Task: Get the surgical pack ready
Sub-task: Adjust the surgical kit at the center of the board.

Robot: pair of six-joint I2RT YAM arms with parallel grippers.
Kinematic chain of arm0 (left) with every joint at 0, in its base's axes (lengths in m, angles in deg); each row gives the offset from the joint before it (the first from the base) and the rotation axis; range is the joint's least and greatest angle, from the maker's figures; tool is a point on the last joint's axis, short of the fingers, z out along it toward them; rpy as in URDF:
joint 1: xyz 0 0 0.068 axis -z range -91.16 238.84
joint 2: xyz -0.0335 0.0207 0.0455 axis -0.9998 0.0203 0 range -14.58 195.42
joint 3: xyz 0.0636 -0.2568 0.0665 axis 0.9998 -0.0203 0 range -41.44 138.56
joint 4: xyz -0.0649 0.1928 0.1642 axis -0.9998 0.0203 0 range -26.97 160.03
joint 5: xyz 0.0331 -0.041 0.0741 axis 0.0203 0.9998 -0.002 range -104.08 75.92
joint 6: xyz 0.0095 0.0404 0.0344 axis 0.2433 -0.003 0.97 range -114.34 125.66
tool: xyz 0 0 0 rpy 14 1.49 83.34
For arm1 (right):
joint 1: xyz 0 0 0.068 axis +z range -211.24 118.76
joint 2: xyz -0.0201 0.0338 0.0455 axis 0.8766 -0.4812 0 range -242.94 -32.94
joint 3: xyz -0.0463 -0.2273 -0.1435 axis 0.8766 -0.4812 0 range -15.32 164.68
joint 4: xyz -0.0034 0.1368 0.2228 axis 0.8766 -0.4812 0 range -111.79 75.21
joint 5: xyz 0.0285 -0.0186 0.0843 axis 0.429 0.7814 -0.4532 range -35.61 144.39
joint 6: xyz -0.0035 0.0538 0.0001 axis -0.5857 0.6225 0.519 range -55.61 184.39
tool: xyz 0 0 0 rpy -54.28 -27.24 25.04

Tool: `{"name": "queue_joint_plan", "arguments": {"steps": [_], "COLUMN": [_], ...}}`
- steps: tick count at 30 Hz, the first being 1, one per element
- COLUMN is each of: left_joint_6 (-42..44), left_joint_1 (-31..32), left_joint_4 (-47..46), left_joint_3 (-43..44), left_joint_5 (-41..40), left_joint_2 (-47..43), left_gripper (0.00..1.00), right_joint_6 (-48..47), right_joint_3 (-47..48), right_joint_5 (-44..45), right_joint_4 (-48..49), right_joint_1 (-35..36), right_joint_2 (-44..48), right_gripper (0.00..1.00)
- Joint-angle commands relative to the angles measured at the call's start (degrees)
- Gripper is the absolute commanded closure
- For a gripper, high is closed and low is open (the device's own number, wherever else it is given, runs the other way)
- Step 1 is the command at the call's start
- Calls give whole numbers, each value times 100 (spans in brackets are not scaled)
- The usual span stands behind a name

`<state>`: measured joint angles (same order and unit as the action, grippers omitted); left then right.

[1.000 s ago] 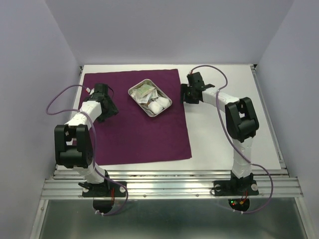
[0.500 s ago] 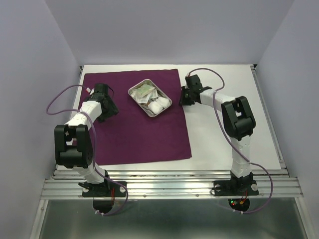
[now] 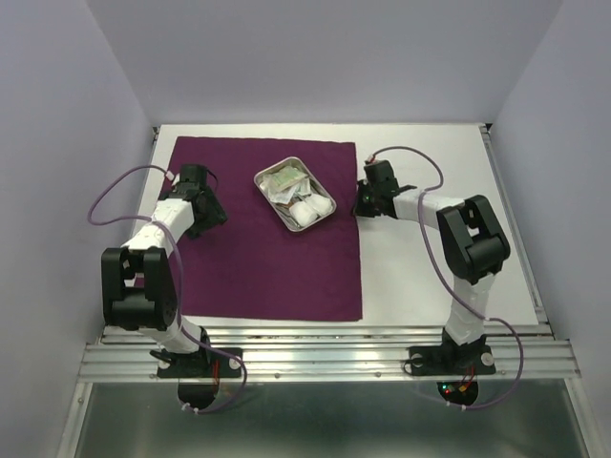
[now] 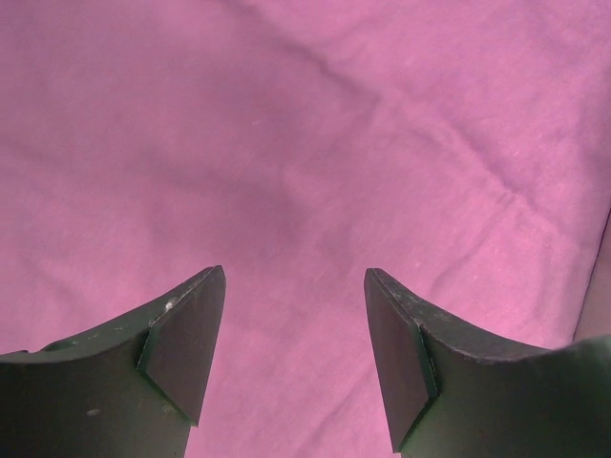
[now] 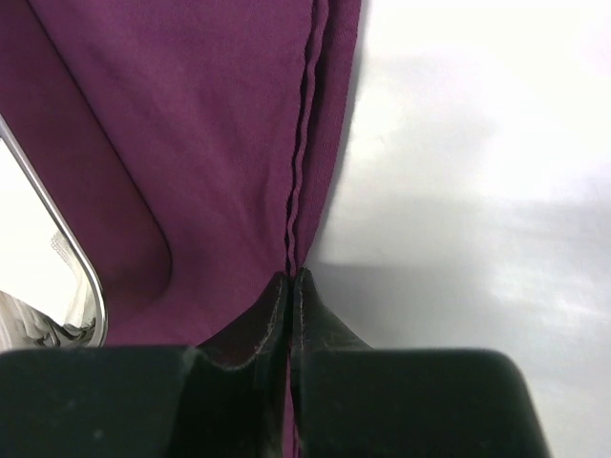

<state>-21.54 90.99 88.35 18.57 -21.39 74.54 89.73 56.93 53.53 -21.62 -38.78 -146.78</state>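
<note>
Near edge of counter: two arm bases side by side, each arm trailing one purple cable. One purple drape lies flat on the left and middle of the counter, near hem just short of the counter's front edge, and bare white counter shows to its right. Left claw: fingers spread apart, hovering over the left part of the drape, nothing between them; its view shows only lightly creased cloth. Right claw: fingers pressed together, pinching the drape's right hem at the cloth's edge. Its own fingers hide the exact pinch point. The hem runs straight away from the tips, with bare counter to the right and the rounded corner of the tray to the left. One steel tray sits on the far-middle drape, skewed to its edges. Contents: white gauze, at least two pads, and packets; packet count not readable.
</note>
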Motion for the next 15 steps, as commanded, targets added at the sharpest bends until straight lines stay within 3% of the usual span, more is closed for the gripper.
{"name": "queue_joint_plan", "arguments": {"steps": [1, 7, 9, 11, 15], "left_joint_6": [233, 250, 224, 206, 145], "left_joint_1": [39, 40, 57, 83, 136], "left_joint_4": [105, 122, 113, 113, 105], "left_joint_3": [-217, -314, -279, -244, -148], "left_joint_5": [98, 362, 397, 406, 415], "left_joint_2": [-588, -896, -905, -879, -809], "left_gripper": [28, 28, 28, 28, 28], "right_joint_6": [-65, -3, -3, -38, -108], "right_joint_3": [-816, -1722, -1706, -1609, -1284], "right_joint_5": [359, 394, 220, 130, 130], "right_joint_4": [-196, -64, -82, -117, -362], "right_joint_1": [-189, -566, -567, -567, -567], "right_joint_2": [546, 1144, 1276, 1461, 1935], "right_gripper": [99, 98, 74, 65, 60]}}
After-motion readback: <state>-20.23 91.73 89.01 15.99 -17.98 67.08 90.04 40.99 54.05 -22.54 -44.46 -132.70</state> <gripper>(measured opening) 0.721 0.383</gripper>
